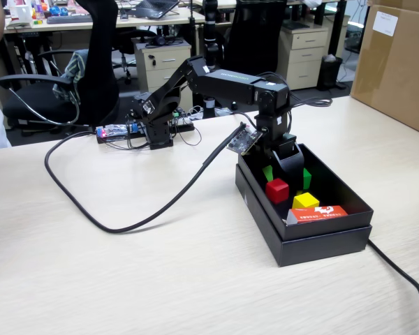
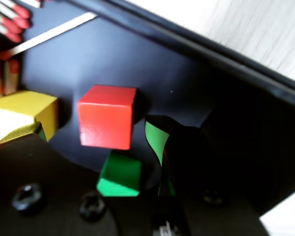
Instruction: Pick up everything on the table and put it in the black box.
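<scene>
The black box (image 1: 314, 244) stands on the table at the right. In it lie a red cube (image 1: 277, 190), a yellow cube (image 1: 306, 201) and an orange matchbox (image 1: 320, 213). My gripper (image 1: 286, 169) reaches down into the far part of the box. Green pieces show on either side of it (image 1: 267, 172). In the wrist view my gripper (image 2: 96, 129) is open. A green cube (image 2: 119, 174) lies on the box floor between the jaws, touching neither. The red cube (image 2: 108, 117) sits just beyond it and the yellow cube (image 2: 22, 114) to the left. Loose matches (image 2: 12, 22) lie at the top left.
A thick black cable (image 1: 126, 223) loops across the table left of the box, and another (image 1: 405, 279) runs off at the front right. A large cardboard box (image 1: 398, 63) stands at the far right. The arm's base and its electronics (image 1: 150, 125) are at the table's back edge.
</scene>
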